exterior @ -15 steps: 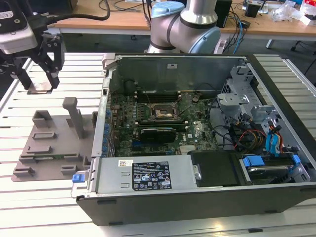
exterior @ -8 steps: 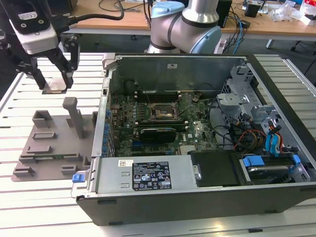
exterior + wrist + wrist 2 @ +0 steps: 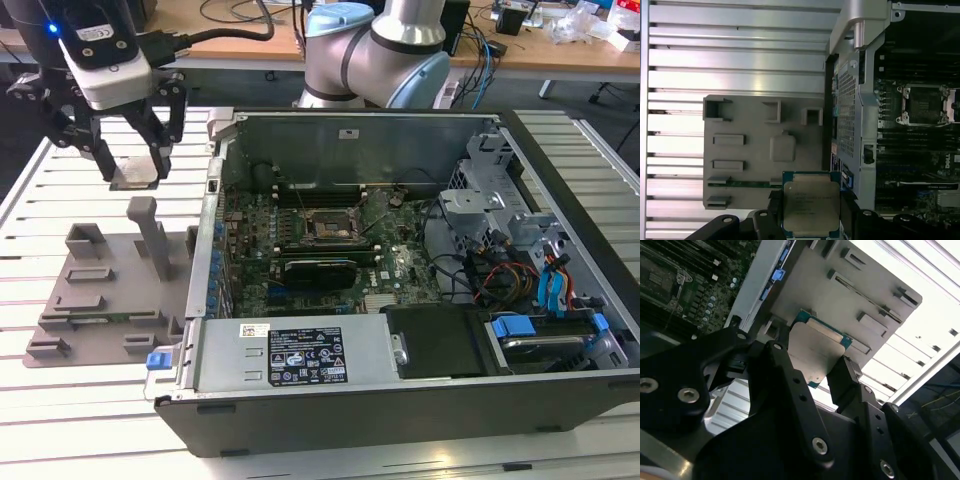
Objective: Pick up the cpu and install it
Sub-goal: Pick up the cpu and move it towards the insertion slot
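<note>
Cpu (image 3: 135, 180) pinched by two opposite edges between the fingers of the claw (image 3: 135, 165), flat and level, aloft at the exterior view's left. Directly beneath, grey tray (image 3: 100, 300) on the slatted bench (image 3: 40, 200), well apart from the chip, with one upright post (image 3: 150, 235) below the fingers. Judged from that: pick-up done, install not yet. Same hold in the second wrist view, with the cpu (image 3: 817, 352) clamped between black fingers (image 3: 785, 375), and in the first wrist view, with the cpu (image 3: 811, 205) metal top up over the tray's (image 3: 740, 150) edge nearest the case.

Moving rightward, side wall (image 3: 205, 250) of the open-topped computer case (image 3: 360, 115), standing between claw and goal. Beyond it, mid-board, the socket (image 3: 327, 225), off to the exterior view's right of the claw and lower down. Chip nearly square, so no long axis worth naming; in the first wrist view its edges roughly parallel with those of the socket (image 3: 923, 105).

Open air above tray and wall. Less room at the socket: memory slots close alongside, a dark card (image 3: 320, 270) just beside it. Farther right, drive cage (image 3: 480, 210) and loose cables, apart from the socket. Behind the case, the arm (image 3: 375, 50).
</note>
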